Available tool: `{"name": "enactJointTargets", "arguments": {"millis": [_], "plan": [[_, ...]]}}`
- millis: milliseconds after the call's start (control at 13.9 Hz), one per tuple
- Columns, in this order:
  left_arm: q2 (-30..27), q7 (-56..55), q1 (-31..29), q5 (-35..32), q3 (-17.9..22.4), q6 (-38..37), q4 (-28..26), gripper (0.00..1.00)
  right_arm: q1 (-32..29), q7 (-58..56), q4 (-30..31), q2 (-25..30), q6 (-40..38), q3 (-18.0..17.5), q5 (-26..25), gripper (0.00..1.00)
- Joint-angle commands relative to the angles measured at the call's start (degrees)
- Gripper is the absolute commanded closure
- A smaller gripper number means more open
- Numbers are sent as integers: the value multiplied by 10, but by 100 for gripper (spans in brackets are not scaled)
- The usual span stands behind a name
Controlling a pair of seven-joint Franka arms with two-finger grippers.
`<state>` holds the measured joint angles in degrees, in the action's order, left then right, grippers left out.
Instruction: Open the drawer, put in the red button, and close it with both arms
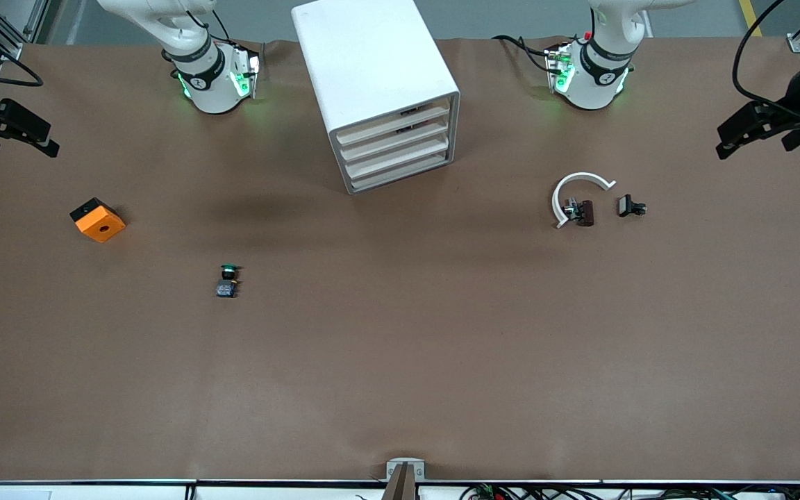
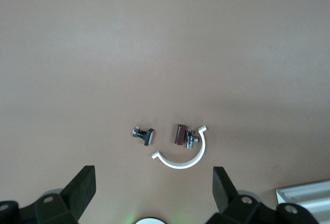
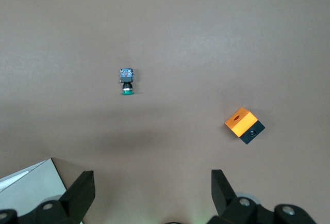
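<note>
brown paper counter [image 1: 400, 375]: right pincer [image 3: 153, 190] hangs at nine o'clock, spread and empty, waiting; orange cube [image 1: 98, 219] and green button [image 1: 228, 280] lie near eight; white cabinet [image 1: 372, 76] at twelve, its drawers [image 1: 396, 149] all shut; at two o'clock a dark reddish piece, probably the red button [image 1: 585, 212], lies inside a white half ring [image 1: 577, 186], cap and long axis too small to tell; left pincer [image 2: 152, 193], spread and empty, is nearer to it
</note>
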<state>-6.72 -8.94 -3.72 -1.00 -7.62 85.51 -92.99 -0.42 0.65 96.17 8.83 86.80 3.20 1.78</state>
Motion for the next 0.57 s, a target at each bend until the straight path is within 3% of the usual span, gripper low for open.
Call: {"name": "enactJointTargets", "arguments": {"millis": [0, 502], "plan": [[-33, 20, 10, 11, 8, 6, -39, 0, -12, 1, 15, 16, 9, -9, -5, 0], [-19, 38, 6, 11, 9, 6, -26, 0, -13, -2, 12, 15, 13, -7, -6, 0]]}}
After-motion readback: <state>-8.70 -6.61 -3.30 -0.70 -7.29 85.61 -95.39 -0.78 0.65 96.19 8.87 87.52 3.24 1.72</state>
